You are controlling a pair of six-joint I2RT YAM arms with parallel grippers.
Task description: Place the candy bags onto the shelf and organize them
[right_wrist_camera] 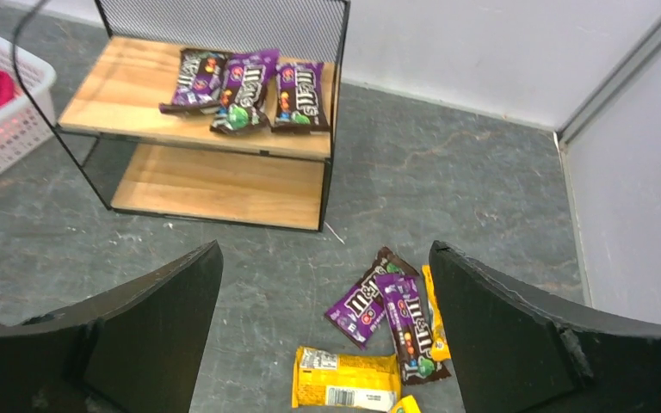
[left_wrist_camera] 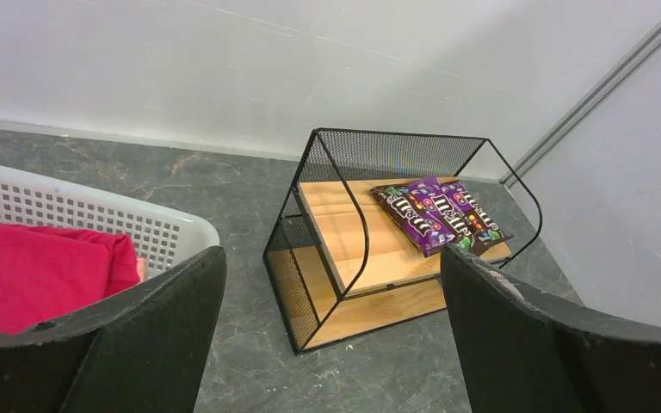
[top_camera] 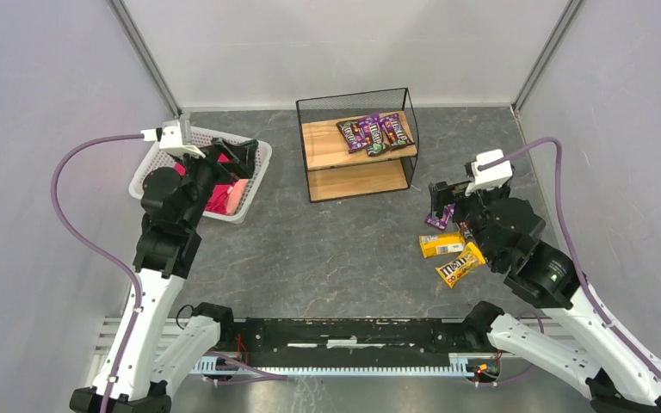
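Seen from above, the shelf (top_camera: pixel 357 146) stands at the back of the table (top_camera: pixel 327 249) with three purple bags (top_camera: pixel 375 132) side by side on its top board; the left gripper (top_camera: pixel 241 155) hovers over the basket (top_camera: pixel 255 188), and the right gripper (top_camera: pixel 441 202) hovers over loose bags (top_camera: pixel 441 245), near the shelf's right. Left wrist view: fingers (left_wrist_camera: pixel 138 344) spread wide and empty, with the basket, a pink bundle (left_wrist_camera: pixel 34 275) and the shelf beyond. Right wrist view: fingers (right_wrist_camera: pixel 120 335) spread wide, grasping nothing; purple and yellow bags lie overlapping on the table below, in front of the shelf.
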